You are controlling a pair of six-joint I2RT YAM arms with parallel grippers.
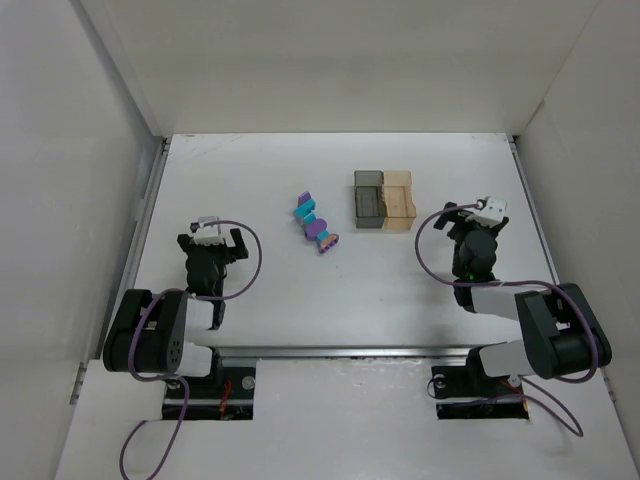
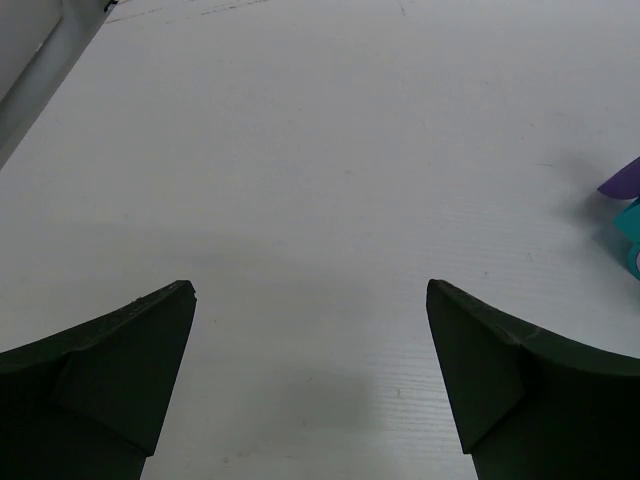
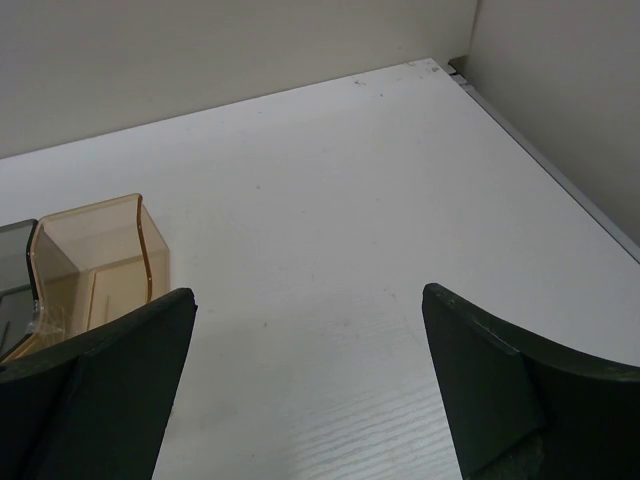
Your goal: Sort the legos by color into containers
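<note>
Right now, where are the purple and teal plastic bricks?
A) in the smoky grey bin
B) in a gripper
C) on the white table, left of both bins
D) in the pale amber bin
C: the bricks lie on the table, left of the grey bin.

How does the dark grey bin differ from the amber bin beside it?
Colour: the grey bin is smoky dark, the amber bin pale tan. Place: the grey bin stands on the left, nearer the legos; the amber bin on the right. The right wrist view shows most of the amber bin but only a corner of the grey bin. Both are rectangular, translucent, equal in size.
</note>
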